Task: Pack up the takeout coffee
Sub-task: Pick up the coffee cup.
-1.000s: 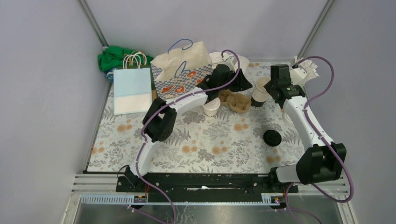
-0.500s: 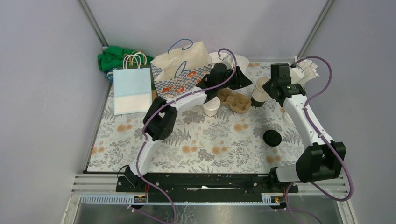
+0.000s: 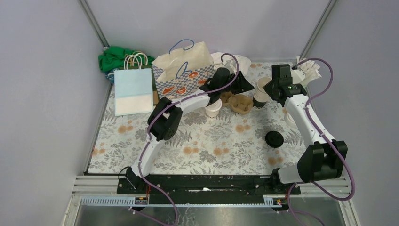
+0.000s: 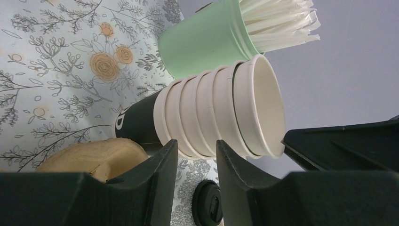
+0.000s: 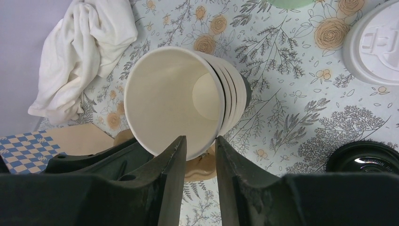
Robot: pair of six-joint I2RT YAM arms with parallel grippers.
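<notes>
Since the earlier frames, the left arm's elbow has shifted right and farther from its base. The left gripper (image 3: 247, 86) has stayed beside the stack of nested cream paper cups (image 3: 261, 94). The right arm has barely changed pose.

The stack stands at the far right-centre of the floral-patterned table cover (image 3: 211, 141). Its lowest cup is dark with pale lettering. The brown moulded-pulp cup carrier (image 3: 236, 102) lies just left of the stack. A single cream paper cup (image 3: 213, 109) stands left of the carrier, partly under the left arm.

In the left wrist view, the left gripper (image 4: 196, 150) has its jaws narrowly parted with nothing between them. The stack (image 4: 221, 113) lies beyond the fingertips. The mint-green tumbler of white wrapped straws (image 4: 207, 42) stands near the stack, on its far right side.

In the right wrist view, the right gripper (image 5: 200, 146) is at the mouth of the top cup of the stack (image 5: 188, 99). Its jaws are narrowly parted and the cup rim shows in the gap. Whether the fingers press on the rim cannot be determined.

A round black plastic lid (image 3: 274, 139) lies nearer on the right. A round white plastic lid (image 5: 376, 42) lies to the right of the stack. A crumpled white cloth (image 5: 84, 52) lies at the far edge. A checked paper bag with blue handles (image 3: 183, 68) and a pale blue paper bag (image 3: 134, 89) stand at the far left.
</notes>
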